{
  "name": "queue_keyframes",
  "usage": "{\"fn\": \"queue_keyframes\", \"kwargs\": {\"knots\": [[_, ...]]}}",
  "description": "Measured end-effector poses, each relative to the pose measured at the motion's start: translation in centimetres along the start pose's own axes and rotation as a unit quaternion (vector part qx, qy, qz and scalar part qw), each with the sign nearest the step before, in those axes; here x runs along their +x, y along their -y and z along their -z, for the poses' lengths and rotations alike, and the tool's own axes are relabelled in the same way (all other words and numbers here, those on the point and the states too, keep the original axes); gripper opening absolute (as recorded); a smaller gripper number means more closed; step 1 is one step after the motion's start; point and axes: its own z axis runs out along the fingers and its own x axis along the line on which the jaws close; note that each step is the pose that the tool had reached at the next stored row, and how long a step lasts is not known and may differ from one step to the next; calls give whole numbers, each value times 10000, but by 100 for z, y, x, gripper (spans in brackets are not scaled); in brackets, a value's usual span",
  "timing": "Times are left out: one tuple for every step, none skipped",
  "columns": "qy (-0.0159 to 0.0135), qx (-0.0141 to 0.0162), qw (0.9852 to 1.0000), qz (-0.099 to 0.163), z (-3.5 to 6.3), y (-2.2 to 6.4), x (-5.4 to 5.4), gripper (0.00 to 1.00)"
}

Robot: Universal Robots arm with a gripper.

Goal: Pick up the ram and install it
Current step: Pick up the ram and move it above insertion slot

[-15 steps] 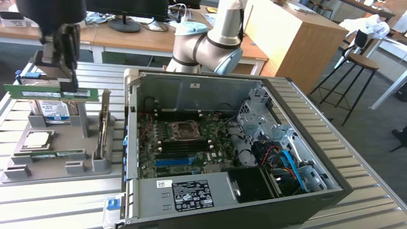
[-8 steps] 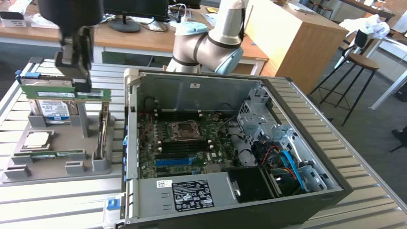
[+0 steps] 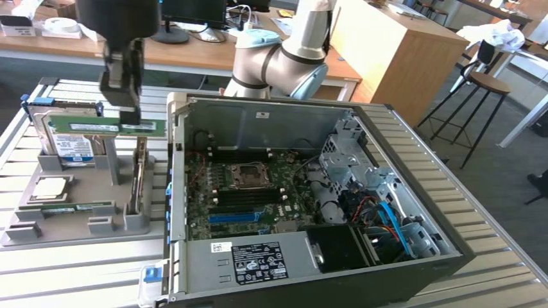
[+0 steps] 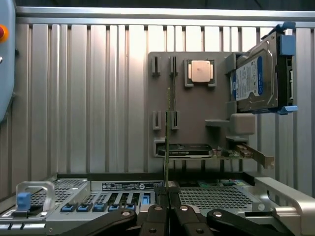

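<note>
The ram (image 3: pixel 102 126), a long thin green stick, hangs level above the grey parts holder (image 3: pixel 25 234) on the exterior view's left. My gripper (image 3: pixel 130 117) is shut on the stick's upper edge, toward its end nearest the computer case. In the wrist view the ram (image 4: pixel 168 142) shows edge-on as a thin line running out from between my gripper's (image 4: pixel 167 210) black fingers (image 4: pixel 153 216). The open computer case (image 3: pixel 256 125) lies to the exterior view's right, and its motherboard's long memory slots (image 3: pixel 246 196) sit beside the CPU socket.
On the holder lie a look-alike green stick (image 3: pixel 76 206), a square silver CPU chip (image 3: pixel 50 187) and an upright hard drive (image 3: pixel 72 145). The wrist view also shows the CPU chip (image 4: pixel 201 71), the hard drive (image 4: pixel 256 78) and a dark card (image 4: pixel 184 150). Slatted metal table (image 3: pixel 77 276) all around.
</note>
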Motion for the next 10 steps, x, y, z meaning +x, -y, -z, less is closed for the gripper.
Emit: {"fn": "queue_keyframes", "kwargs": {"knots": [[0,0,10000,0,0,26,-2,11],[1,0,10000,1,1,52,-3,11],[0,0,10000,1,2,79,-4,11],[1,1,10000,1,2,107,-5,11],[1,0,10000,2,3,137,-7,11],[0,0,10000,2,4,165,-8,11],[0,0,10000,2,5,192,-10,11],[0,0,10000,1,6,220,-11,11],[0,0,10000,2,6,248,-13,11],[0,0,10000,2,7,276,-15,11]]}}
